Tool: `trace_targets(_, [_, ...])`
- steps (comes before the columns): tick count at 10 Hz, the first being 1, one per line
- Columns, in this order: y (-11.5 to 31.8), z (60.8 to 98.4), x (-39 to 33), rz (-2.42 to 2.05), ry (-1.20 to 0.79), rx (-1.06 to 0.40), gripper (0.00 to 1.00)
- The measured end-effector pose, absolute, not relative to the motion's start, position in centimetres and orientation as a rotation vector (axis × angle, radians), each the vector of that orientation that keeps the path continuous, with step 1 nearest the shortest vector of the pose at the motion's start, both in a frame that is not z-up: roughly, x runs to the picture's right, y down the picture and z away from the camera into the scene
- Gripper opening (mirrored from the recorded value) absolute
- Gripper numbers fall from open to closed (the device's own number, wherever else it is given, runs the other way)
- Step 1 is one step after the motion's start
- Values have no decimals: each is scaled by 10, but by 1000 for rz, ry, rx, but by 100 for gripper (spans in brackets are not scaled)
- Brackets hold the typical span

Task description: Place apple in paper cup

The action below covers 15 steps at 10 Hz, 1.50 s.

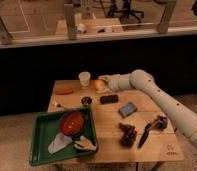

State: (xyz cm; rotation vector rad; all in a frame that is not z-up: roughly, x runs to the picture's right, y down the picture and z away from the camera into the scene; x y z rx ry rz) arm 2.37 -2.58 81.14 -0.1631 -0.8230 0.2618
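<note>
A white robot arm (159,99) reaches in from the right across a wooden bench (106,121). Its end effector (101,83) sits at the far side of the bench, closed tight on a small yellow apple (97,85) with an orange blush, so the apple is held at its tip. Just to the left of the end effector, close beside the apple, a white paper cup (84,79) stands upright. Just in front of the end effector lies a flat black object (109,99), with a small dark round item (86,100) to that object's left. Farther forward and to the right are a blue-grey object (127,109) and a dark bunch of grapes (127,134). Well forward and to the left, a green tray (44,132) holds a red-orange bowl (73,122).
</note>
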Motion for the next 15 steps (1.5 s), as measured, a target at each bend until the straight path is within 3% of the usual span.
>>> trace_targets(7, [-63,843,4,313,-852,-141,0])
trace_targets(15, [-77,856,-9,301,-885,-129,0])
